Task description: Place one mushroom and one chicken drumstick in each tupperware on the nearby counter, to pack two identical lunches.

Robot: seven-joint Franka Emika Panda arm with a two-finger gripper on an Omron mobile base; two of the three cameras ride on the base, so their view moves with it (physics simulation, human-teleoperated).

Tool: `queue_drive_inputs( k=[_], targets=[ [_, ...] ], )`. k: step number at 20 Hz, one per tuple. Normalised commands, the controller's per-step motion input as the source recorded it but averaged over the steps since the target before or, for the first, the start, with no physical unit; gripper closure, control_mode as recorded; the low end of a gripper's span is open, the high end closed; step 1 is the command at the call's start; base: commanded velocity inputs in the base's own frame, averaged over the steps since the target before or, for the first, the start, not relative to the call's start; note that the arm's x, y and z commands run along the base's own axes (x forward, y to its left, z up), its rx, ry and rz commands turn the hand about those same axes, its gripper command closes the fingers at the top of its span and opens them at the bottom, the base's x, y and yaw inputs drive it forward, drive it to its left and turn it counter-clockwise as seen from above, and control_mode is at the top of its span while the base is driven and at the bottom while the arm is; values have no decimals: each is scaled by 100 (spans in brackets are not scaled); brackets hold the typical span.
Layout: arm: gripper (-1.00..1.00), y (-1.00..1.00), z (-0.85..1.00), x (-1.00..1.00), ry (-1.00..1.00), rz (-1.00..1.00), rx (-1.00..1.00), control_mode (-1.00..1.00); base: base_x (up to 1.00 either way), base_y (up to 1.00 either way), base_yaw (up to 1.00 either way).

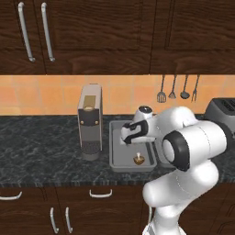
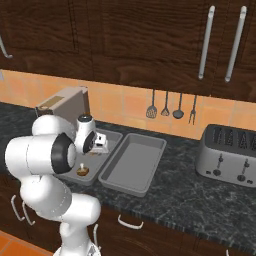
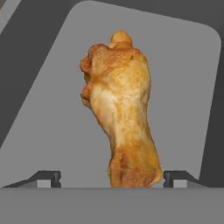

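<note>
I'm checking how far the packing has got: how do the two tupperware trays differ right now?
The left tupperware, beside the coffee machine, holds a mushroom and a chicken drumstick; the right tupperware, nearer the toaster, holds nothing. The gripper hangs over the left one, holding nothing; nothing hangs over the right. Both are grey, shallow and side by side.

Franka arm: elbow bent, reaching forward, wrist angled downward. Gripper [image 3: 111,177]: fingertips [image 3: 49,176] spread wide, nothing held between them.
</note>
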Motion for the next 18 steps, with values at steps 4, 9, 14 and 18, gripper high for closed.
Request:
queue_drive_inputs(
  k=[4, 9, 14, 18],
  targets=[
    [-100, 18, 45, -59, -14, 0, 0, -100, 0, 0, 0],
    [-100, 5, 58, -70, -18, 0, 0, -100, 0, 0, 0],
    [-100, 0, 65, -97, -17, 0, 0, -100, 0, 0, 0],
    [-100, 0, 99, -100, -13, 0, 0, -100, 0, 0, 0]
  ],
)
